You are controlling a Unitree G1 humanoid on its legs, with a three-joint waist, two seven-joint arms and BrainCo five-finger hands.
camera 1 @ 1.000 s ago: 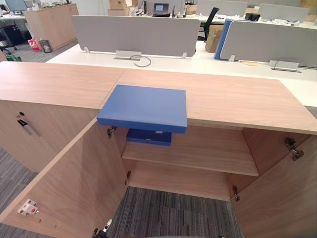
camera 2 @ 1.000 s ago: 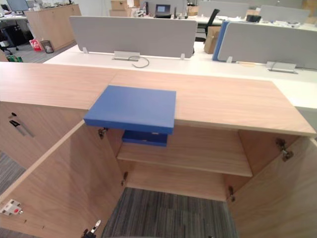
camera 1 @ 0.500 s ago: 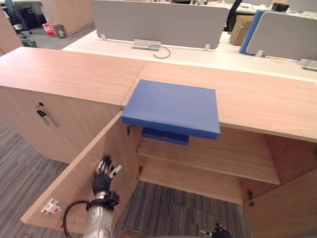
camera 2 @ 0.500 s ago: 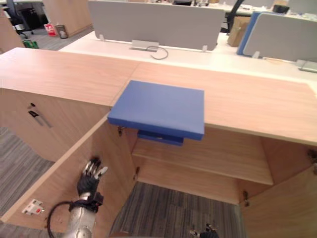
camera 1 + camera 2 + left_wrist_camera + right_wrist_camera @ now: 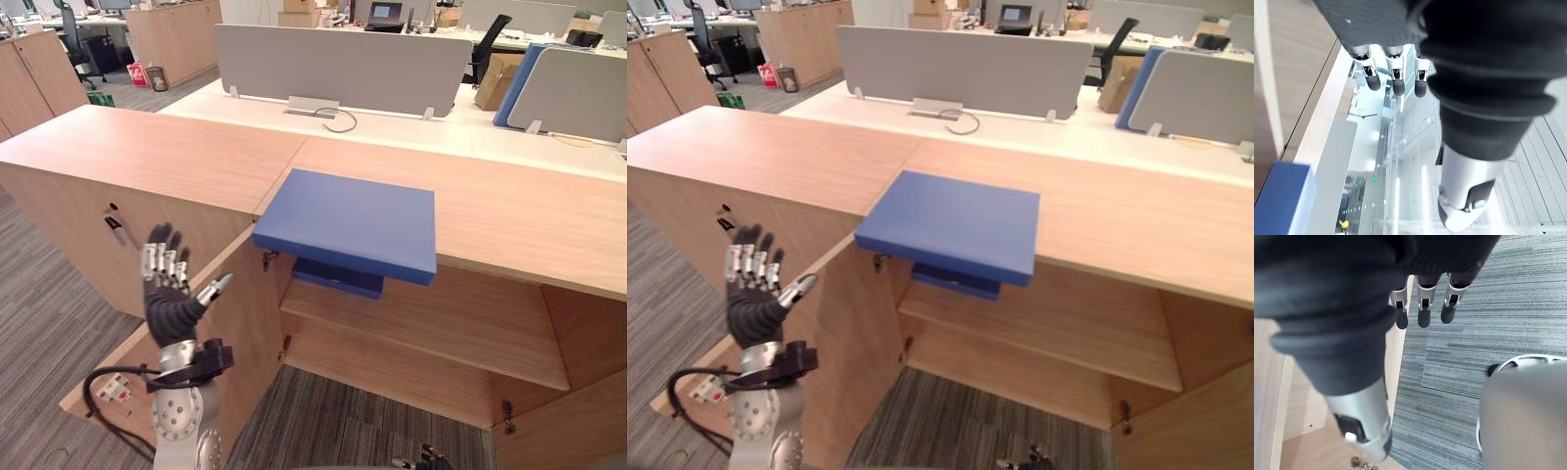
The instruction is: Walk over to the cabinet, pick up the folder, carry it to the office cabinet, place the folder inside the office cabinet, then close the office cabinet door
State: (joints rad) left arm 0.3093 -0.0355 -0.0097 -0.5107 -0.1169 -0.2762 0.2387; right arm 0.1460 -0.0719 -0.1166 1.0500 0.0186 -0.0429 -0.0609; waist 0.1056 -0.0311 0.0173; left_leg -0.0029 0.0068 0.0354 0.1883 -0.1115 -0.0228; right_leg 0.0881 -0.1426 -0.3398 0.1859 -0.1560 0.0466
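The 2 eye views show the left hand (image 5: 168, 299), lower left, fingers spread and empty, by the open wooden door (image 5: 250, 323); the flat blue folder (image 5: 348, 223) lies mid-frame on the cabinet top (image 5: 509, 211), overhanging its edge. The right wrist view adds the right hand (image 5: 1423, 316), fingers straight, above striped grey carpet (image 5: 1508, 308).

I saw left hand (image 5: 168, 302) up, fingers spread, just in front of open left door (image 5: 250, 313). Folder (image 5: 348, 223) overhung cabinet top (image 5: 509, 211), roofing left end of shelf (image 5: 460, 323), second blue folder (image 5: 338, 278) beneath. Right stretch lay free.
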